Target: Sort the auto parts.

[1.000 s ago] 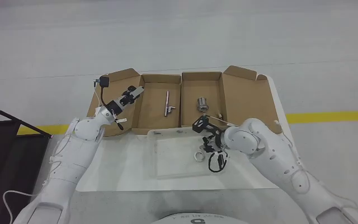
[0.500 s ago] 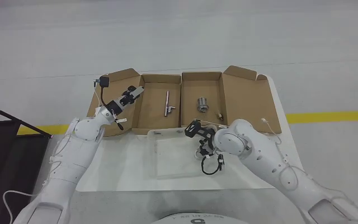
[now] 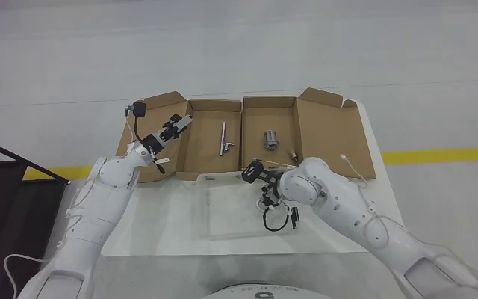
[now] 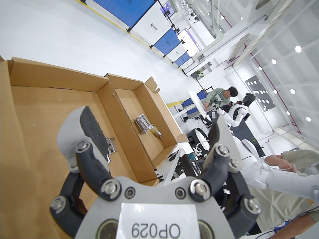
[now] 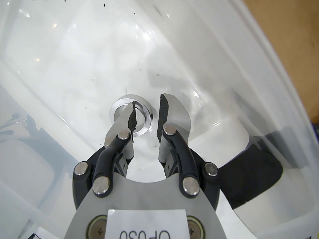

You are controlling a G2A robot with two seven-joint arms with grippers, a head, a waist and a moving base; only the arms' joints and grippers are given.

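At the right claw (image 5: 147,105): fingers a little apart, clamped on nothing, one tip dipped into the hole of a metal ring (image 5: 145,123), the other just outside its rim.

From the right wrist, the close detail: ring silvery and round with a broad flat flange, lying flat on the floor of a clear tray (image 5: 74,38) flecked with dark specks.

From above, the wider layout instead: tray on the white bench (image 3: 164,217), just beside the near edges of two open cardboard boxes. In the left box (image 3: 196,153), a long metal rod (image 3: 223,139). In the right box (image 3: 280,119), a short shiny cylinder (image 3: 269,137) and, near it, a small brass piece (image 3: 293,156).

At the left claw (image 4: 150,116): fingers wide apart, empty, over the outer side of the left box, well apart from the tray.
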